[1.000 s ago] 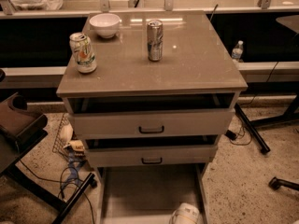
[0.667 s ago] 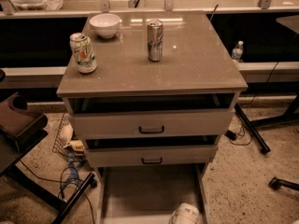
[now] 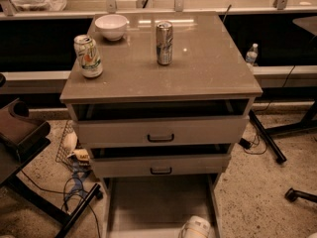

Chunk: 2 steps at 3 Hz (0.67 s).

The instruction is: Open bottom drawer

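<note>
Gripper (image 3: 195, 228): white, low before the cabinet (image 3: 208, 68), over the bottom drawer (image 3: 148, 205); its opening cannot be told. Bottom drawer: pulled out from cabinet base, under two part-open drawers. Cabinet top: left can (image 3: 88, 56), centre can (image 3: 164, 42), bowl (image 3: 111, 26) at rear.

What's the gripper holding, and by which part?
Cannot tell: the gripper sits at the frame's bottom edge, at the front of the pulled-out bottom drawer; any contact out of view.

Office-lab: floor cables (image 3: 74, 190), chair base (image 3: 299, 196)
</note>
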Motion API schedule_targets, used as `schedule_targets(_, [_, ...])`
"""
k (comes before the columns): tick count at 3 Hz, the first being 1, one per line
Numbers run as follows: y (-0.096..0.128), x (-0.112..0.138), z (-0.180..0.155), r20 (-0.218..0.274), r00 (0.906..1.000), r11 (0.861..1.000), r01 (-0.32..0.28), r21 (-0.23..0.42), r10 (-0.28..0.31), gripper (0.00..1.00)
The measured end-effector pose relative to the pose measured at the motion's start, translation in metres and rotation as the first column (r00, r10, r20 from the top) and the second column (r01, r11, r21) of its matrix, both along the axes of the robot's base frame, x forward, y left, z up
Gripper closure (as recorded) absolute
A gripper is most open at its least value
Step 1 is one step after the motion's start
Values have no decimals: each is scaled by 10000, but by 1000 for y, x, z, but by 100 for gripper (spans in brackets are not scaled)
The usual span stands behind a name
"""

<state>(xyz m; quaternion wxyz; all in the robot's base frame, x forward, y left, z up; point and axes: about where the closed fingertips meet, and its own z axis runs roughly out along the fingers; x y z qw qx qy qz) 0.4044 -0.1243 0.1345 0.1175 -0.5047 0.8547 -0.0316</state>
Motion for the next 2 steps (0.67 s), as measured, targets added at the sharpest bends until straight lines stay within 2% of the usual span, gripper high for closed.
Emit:
schedule_targets(1, [0, -1, -1, -15, 10000, 10000, -2, 3, 2, 0])
schedule_targets(2, [0, -1, -1, -15, 10000, 10000, -2, 3, 2, 0])
